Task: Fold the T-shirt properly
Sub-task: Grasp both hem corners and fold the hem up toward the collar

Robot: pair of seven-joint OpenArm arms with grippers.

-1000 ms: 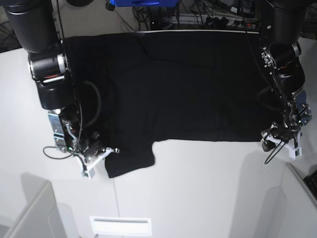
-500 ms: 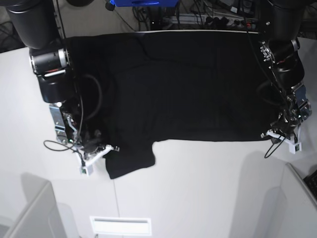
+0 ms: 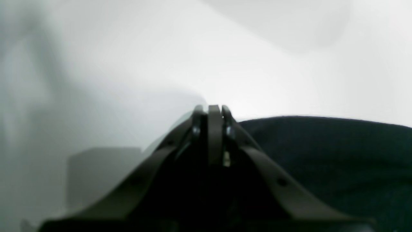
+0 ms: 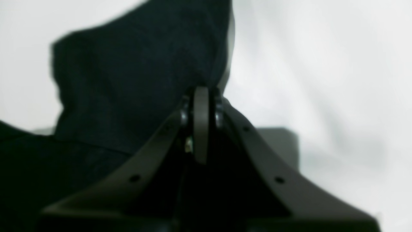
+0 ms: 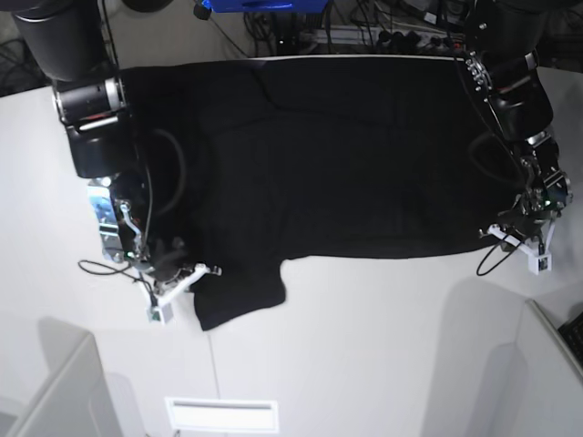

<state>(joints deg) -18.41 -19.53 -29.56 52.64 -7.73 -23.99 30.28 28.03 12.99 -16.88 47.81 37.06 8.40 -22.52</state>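
In the left wrist view, we see the left end effector (image 3: pixel 210 112) only as a dark blur toward its base, and the black T-shirt (image 3: pixel 322 141) runs off the picture's edge. We find the right end effector (image 4: pixel 206 91) similarly blurred, its body hiding cloth behind it. In the base view, both arms are cut off by the edges.

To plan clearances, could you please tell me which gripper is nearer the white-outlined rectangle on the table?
Right. The right gripper is beyond the rectangle, slightly toward its left; the left gripper is much farther off to its right.
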